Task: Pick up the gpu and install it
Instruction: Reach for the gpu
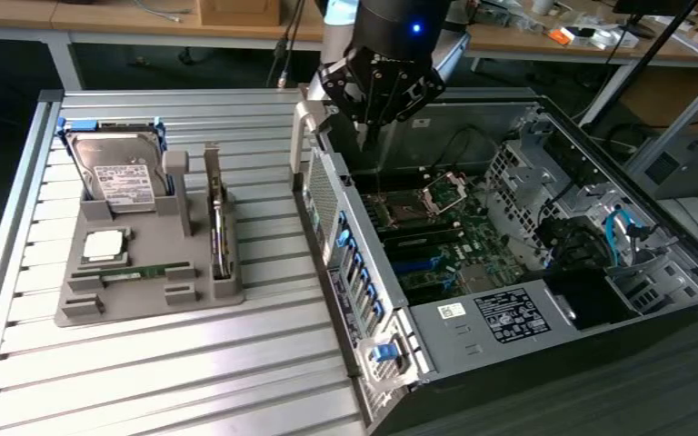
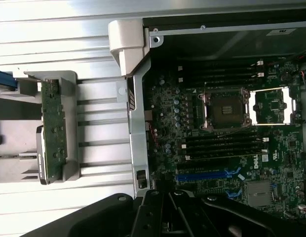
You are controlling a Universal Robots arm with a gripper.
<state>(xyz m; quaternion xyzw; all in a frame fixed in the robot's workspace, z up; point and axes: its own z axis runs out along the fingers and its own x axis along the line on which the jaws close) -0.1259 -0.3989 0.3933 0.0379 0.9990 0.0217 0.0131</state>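
Ribbed silver aluminium slats make up the table (image 1: 143,363) we look down on, with wooden desks and loose cables behind it. On the exterior view's left side of the table sits a grey moulded plastic holder (image 1: 143,304). We count four parts in it: a boxy silver hard drive with a white label (image 1: 119,177) standing upright at the far end, a small square silver processor chip (image 1: 104,243) lying flat, a narrow green RAM stick (image 1: 143,271) lying flat nearer us, and the gpu (image 1: 217,218) – a thin flat card with a green circuit board – standing on its long edge in a slot along the holder's side nearest the computer.

At the exterior view's right lies a large black and silver open computer case (image 1: 507,318), its green motherboard (image 1: 446,236) exposed. From the wrist we see the same motherboard (image 2: 217,143) with its square silver processor socket (image 2: 227,108) and a blue expansion slot (image 2: 202,174), and the gpu (image 2: 53,131) in its grey holder beyond the case wall.

The arm's black gripper (image 1: 371,136) hangs over the far end of the case, just inside its table-side wall – well apart from the gpu. Its fingers (image 2: 154,217) are pressed together and pinch nothing.
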